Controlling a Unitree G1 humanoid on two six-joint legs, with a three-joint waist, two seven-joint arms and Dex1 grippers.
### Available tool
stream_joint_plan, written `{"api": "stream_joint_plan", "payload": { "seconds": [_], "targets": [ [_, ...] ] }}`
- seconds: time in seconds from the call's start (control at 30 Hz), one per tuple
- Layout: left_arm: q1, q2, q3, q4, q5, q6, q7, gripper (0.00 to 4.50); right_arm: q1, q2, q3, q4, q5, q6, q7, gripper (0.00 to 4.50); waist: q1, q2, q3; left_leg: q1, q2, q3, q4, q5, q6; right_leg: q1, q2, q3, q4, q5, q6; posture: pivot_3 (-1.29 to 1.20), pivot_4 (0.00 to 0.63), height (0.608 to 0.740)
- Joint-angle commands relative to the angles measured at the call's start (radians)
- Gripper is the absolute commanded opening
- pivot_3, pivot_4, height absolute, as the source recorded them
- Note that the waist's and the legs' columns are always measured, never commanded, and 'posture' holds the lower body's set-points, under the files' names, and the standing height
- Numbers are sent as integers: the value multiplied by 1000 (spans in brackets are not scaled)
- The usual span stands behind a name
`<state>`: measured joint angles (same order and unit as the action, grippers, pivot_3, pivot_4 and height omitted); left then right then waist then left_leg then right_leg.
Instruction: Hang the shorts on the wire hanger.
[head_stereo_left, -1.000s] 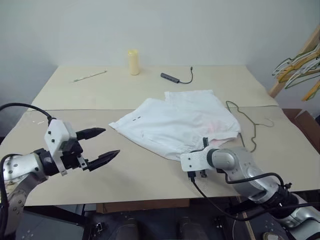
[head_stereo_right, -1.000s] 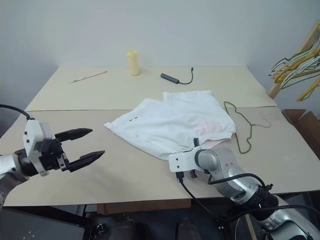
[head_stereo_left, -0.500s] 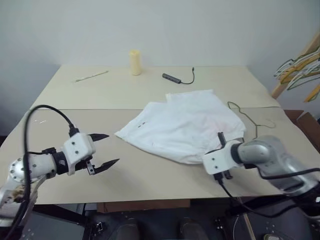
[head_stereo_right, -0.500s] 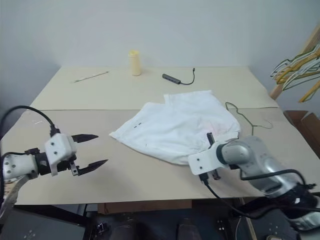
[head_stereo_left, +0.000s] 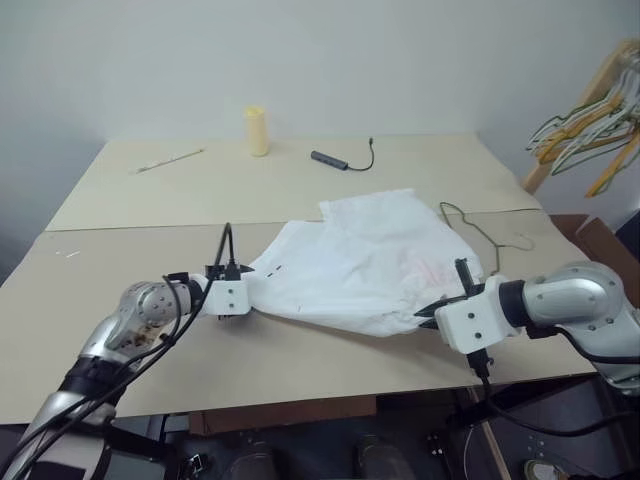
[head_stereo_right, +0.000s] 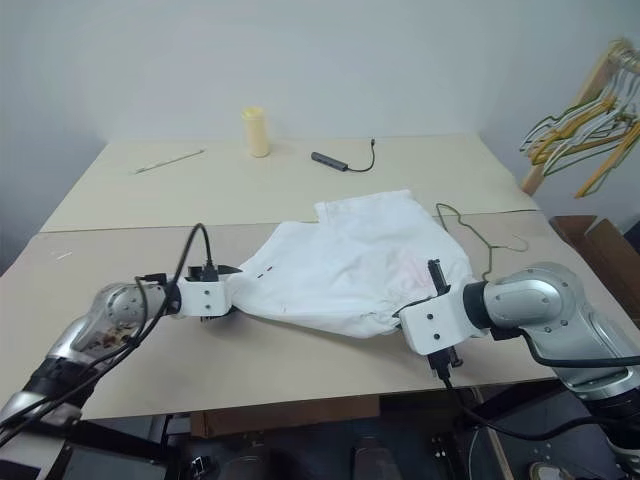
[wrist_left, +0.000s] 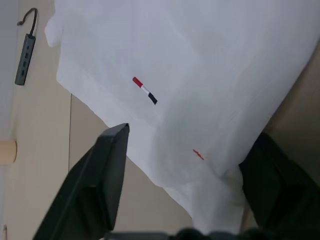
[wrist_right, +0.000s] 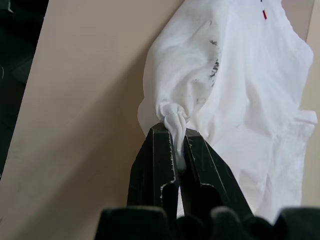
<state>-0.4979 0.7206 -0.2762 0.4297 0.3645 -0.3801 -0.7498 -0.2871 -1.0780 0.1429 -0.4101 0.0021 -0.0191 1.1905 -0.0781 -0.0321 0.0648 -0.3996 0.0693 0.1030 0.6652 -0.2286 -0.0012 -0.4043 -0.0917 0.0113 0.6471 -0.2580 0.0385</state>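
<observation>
White shorts (head_stereo_left: 370, 262) spread across the middle of the pale table (head_stereo_left: 150, 210), crumpled, faint pink patch toward the right side, small striped tab near the left hem. Right edge of the fabric gathered into a twisted knot and clamped tight between the two black fingers of the right gripper (wrist_right: 174, 146), lifted a little off the tabletop. Left hem lying between the parted fingers of the left gripper (wrist_left: 185, 165), one finger (wrist_left: 107, 165) on the bare table side, the other on the far side of the cloth; jaws standing apart around the corner, not pressed together. Whether those fingers are touching the fabric cannot be told. Thin wire hanger (head_stereo_left: 480, 232) flat on the table just beyond the right edge of the shorts, hook toward the table's right side, partly bordered by the cloth. Farther back, a pale yellow cylinder (head_stereo_left: 257, 131) upright near the rear edge, a dark adapter with short cable (head_stereo_left: 335, 160) beside it to the right, and a slim stick (head_stereo_left: 168, 159) lying to the left. Off the table at far right, a bunch of yellow and green hangers (head_stereo_left: 585, 125) against a wooden frame.
</observation>
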Motion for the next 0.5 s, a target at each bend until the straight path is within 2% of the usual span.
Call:
{"api": "stream_joint_plan", "payload": {
  "seconds": [0.03,0.23,0.37,0.5],
  "targets": [
    [-65,-27,-25,106,30,-45,39,1980,11,-2,-45,-32,-7,16,-28,0,-16,-1,-3,0,0,0,0,0,0,0,0,0,0,0,0,-203,13,740],
    [-143,-39,-15,217,33,-81,75,20,20,28,-15,7,-88,5,-102,0,-47,-1,-3,-1,0,-1,0,0,0,-1,0,0,0,0,0,-207,14,740],
    [-165,12,11,229,8,-96,48,20,6,94,36,101,-191,-48,-187,0,-66,-4,-5,-1,0,-1,1,0,0,-1,0,0,0,0,1,-204,14,740],
    [-85,167,55,131,-73,-148,-72,20,-5,130,67,186,-242,-131,-233,0,-98,-4,-5,-2,0,-1,0,0,0,-2,0,0,1,0,1,-170,17,740]
  ]
}}
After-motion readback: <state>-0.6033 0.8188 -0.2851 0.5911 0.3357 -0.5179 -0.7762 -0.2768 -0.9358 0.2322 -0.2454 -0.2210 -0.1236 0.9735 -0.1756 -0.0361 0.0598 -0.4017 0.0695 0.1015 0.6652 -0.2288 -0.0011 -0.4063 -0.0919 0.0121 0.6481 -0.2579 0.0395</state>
